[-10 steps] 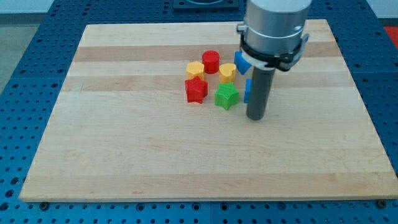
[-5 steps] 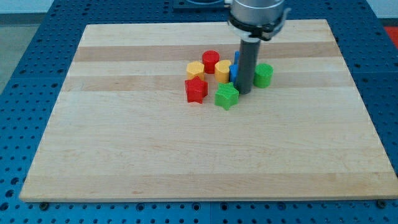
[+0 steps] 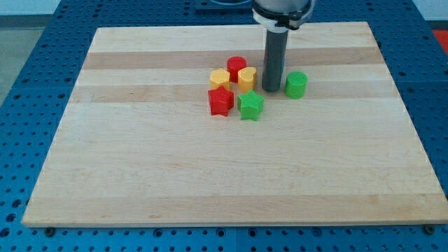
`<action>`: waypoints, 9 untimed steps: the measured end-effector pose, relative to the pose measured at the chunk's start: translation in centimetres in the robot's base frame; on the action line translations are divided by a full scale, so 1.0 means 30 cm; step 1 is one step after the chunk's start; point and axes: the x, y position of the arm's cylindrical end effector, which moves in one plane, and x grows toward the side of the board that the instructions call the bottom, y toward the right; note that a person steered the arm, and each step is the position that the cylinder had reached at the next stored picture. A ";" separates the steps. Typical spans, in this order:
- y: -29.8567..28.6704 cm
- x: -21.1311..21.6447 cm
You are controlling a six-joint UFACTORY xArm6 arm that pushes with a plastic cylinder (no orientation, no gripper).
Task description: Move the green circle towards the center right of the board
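The green circle point(image 3: 296, 85) sits on the wooden board point(image 3: 210, 168), right of the block cluster, above the board's middle. My tip point(image 3: 271, 89) stands just left of the green circle with a small gap, and just right of the yellow heart-like block point(image 3: 246, 78). The rod rises straight up to the arm at the view's top. No blue block shows; the rod may hide one.
Left of the tip lies a cluster: a red cylinder point(image 3: 236, 67), a yellow hexagon point(image 3: 220, 78), a red star point(image 3: 220, 101) and a green star point(image 3: 250, 106).
The rod has moved up and left, from below right of the cluster to between the yellow block and the green circle. The green circle came into sight. The blue blocks are hidden.
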 end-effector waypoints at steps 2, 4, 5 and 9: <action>0.131 0.000; 0.186 -0.010; 0.226 -0.010; 0.337 -0.010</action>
